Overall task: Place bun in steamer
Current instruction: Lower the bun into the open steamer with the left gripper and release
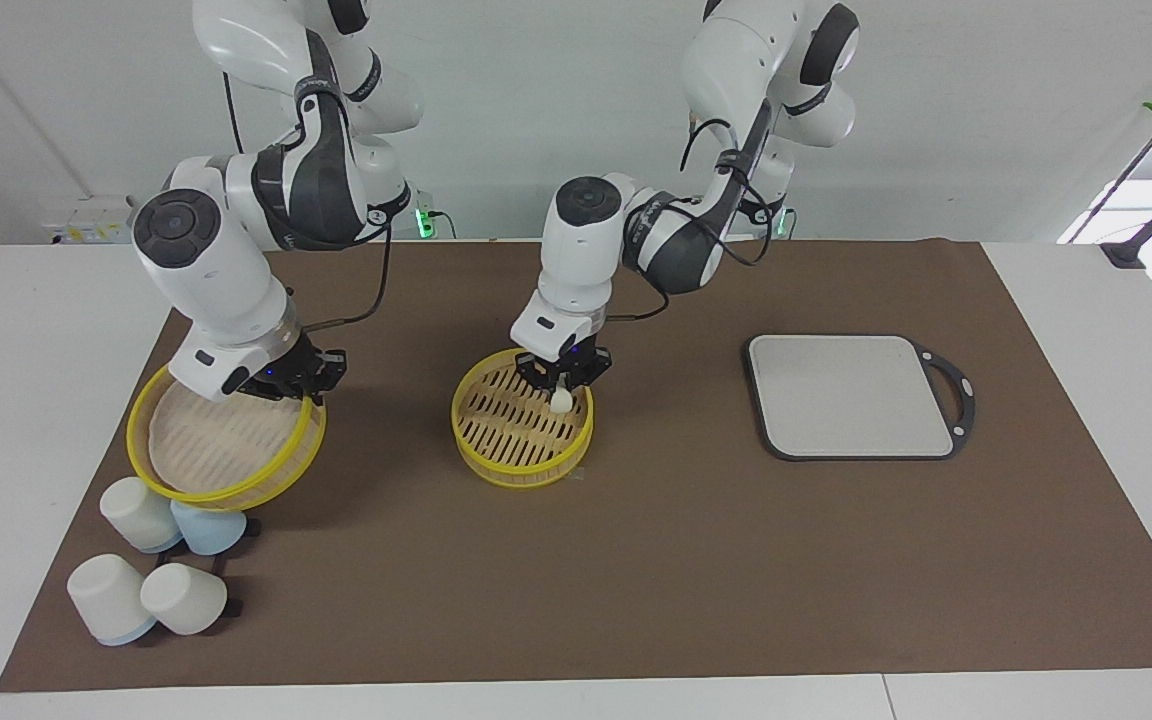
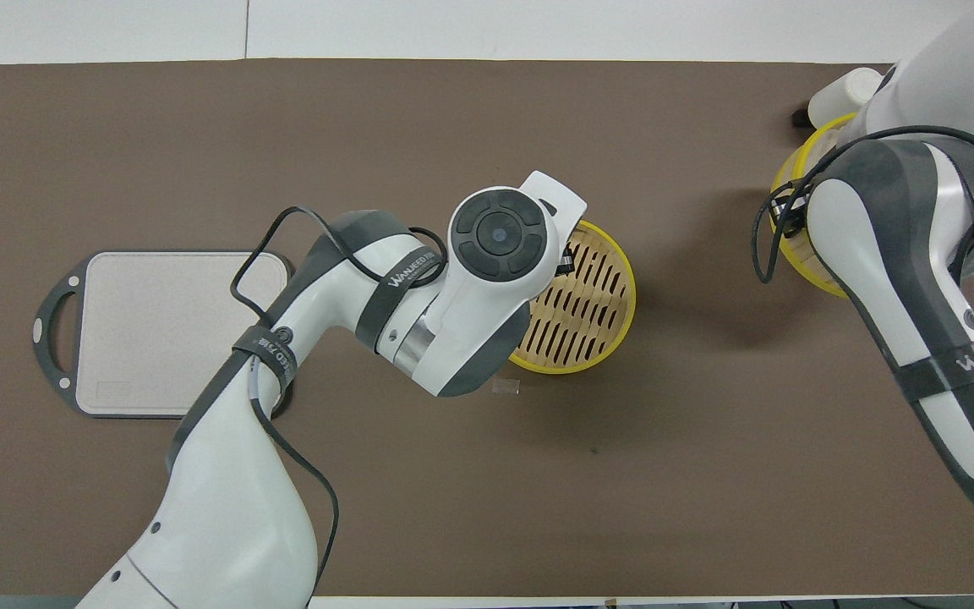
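The steamer basket stands on the brown mat at mid-table; it also shows in the overhead view. My left gripper is over the basket's edge nearer the robots, pointing down, shut on the small cream-white bun, which hangs just above the slats. In the overhead view the left hand hides the bun. My right gripper is shut on the rim of the steamer lid and holds it tilted above the mat at the right arm's end; a part of the lid shows in the overhead view.
Several white and blue cups stand upside down beside the lid, farther from the robots. A grey square board with a handle lies toward the left arm's end. A small clear scrap lies by the basket.
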Controlling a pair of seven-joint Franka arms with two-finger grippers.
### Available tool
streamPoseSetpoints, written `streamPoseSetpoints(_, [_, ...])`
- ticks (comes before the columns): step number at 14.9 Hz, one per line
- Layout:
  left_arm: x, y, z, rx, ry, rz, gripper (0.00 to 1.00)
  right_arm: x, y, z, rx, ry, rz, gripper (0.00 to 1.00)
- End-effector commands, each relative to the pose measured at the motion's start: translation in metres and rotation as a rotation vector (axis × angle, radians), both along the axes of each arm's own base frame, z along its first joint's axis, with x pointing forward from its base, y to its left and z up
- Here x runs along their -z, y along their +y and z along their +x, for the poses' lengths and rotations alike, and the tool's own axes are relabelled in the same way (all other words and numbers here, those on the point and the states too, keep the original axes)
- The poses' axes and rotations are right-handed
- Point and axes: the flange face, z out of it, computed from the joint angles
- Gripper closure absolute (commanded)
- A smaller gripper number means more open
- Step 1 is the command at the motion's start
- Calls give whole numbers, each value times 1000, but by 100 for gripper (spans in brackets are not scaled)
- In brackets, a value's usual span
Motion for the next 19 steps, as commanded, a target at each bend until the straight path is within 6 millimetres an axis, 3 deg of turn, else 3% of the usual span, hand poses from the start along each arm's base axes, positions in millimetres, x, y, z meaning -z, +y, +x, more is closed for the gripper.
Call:
streamPoseSetpoints(1, [24,-20,3,-17,-62,13,80,-6,0,-12,-9,-21,4,100])
streamPoseSetpoints(5, [35,-27,-7,-22,-78,8,78,-6,2,-12,-12,-24,4,100])
streamPoseSetpoints(6, [35,-27,-6,-28,-89,10,69,-6,2,-12,-12,-24,4,100])
streamPoseSetpoints(8, [37,-28,-9,-43,-84,13,38,-6,3,-12,-13,-26,4,100])
streamPoseSetpoints(12, [41,-33,-19,-49,-71,26,9,-6,2,-12,-17,-24,-2,100])
streamPoseSetpoints(14, [39,-31,-20,-49,-57,45,1,-9,2,-11,-16,-29,0,100])
streamPoseSetpoints(15, [35,-27,-19,-53,-53,54,0,-11,5,-10,-14,-34,-2,100])
streamPoseSetpoints(17, [-2,-12,-17,-61,-57,66,0,-12,10,-9,11,-39,-4,100])
streamPoseSetpoints(19, [-40,24,-4,-85,-60,80,0,-11,16,-10,3,-38,-4,100])
